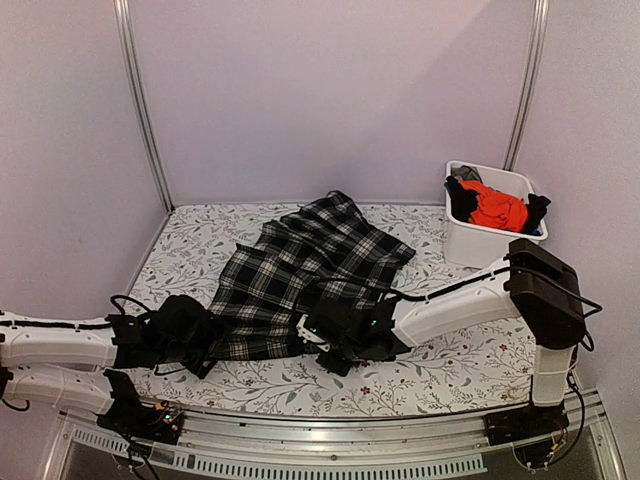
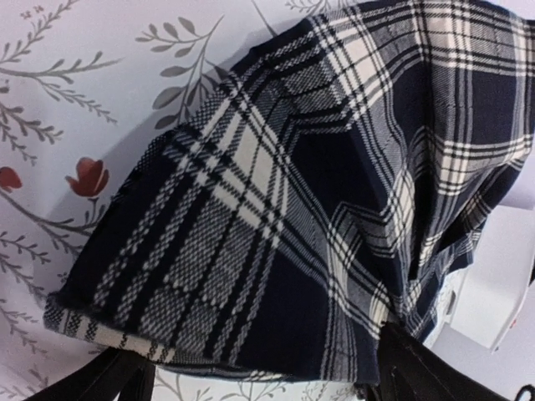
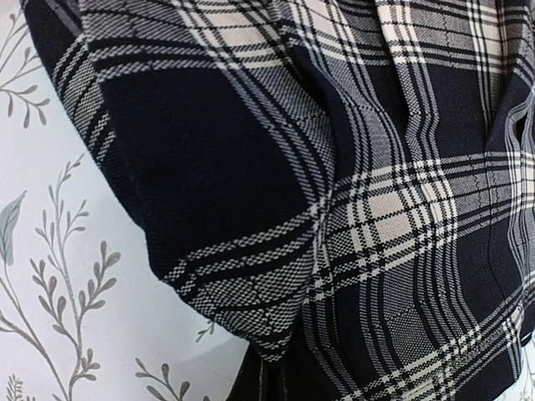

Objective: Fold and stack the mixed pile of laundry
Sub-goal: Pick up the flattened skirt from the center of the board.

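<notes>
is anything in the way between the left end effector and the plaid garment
Nothing visible. The left end effector is open at the near left corner of the plaid garment. In the left wrist view the hem lies right at its fingers, with only bare tablecloth beside it.

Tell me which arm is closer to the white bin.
Right. The right arm rises in front of the bin; the left arm is at the plaid cloth's near-left corner.

The plaid garment point(image 1: 300, 275) at centre is matt woven cloth with a fine visible weave. The tablecloth point(image 1: 450, 370) looks smooth and matt. The bin point(image 1: 480, 245), upper right, is smooth white plastic.
</notes>
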`<state>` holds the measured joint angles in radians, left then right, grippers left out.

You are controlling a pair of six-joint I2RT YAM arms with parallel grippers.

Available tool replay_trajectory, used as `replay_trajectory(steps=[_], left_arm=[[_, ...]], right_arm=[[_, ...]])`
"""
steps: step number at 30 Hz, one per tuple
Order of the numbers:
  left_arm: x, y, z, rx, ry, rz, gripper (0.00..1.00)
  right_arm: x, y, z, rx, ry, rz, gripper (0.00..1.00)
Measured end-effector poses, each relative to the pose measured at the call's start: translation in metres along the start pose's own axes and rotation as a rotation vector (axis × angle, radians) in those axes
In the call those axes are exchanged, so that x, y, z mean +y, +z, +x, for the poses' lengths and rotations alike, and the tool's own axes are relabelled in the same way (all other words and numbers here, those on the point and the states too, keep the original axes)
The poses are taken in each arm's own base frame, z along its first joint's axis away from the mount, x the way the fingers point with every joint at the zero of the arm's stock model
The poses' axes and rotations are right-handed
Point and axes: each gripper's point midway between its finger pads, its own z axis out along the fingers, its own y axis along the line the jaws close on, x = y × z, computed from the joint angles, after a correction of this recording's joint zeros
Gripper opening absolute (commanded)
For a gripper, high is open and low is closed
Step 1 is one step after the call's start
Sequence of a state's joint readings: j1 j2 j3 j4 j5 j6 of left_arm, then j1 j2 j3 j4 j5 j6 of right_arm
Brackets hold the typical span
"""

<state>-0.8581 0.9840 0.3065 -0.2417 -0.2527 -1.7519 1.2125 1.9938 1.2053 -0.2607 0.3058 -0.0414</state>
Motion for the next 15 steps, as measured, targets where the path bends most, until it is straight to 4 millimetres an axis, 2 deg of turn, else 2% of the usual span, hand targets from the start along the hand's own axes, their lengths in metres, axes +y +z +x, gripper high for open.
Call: replay_trajectory(steps=[2, 4, 7, 10, 12, 15], left_arm=[[-0.007, 0.006, -0.004, -0.011, -0.028, 0.022, 0.78], [-0.012, 0.013, -0.014, -0.032, -0.061, 0.038, 0.56], [-0.009, 0.023, -0.036, -0.076, -0.090, 0.023, 0.26], [-0.006, 0.020, -0.053, -0.116, -0.079, 0.006, 0.01], [-0.012, 0.010, -0.058, -0.132, -0.058, 0.020, 0.00], [-0.029, -0.018, -0.066, -0.162, -0.041, 0.092, 0.00]], right_arm=[[0.001, 0.000, 0.000, -0.001, -0.007, -0.007, 0.00], [0.003, -0.001, -0.001, -0.002, -0.013, -0.018, 0.00], [0.008, -0.002, -0.003, -0.002, -0.030, -0.056, 0.00], [0.017, -0.006, -0.005, 0.000, -0.043, -0.112, 0.00], [0.026, -0.009, -0.009, -0.003, -0.050, -0.165, 0.00], [0.045, -0.020, -0.022, -0.021, -0.058, -0.264, 0.00]])
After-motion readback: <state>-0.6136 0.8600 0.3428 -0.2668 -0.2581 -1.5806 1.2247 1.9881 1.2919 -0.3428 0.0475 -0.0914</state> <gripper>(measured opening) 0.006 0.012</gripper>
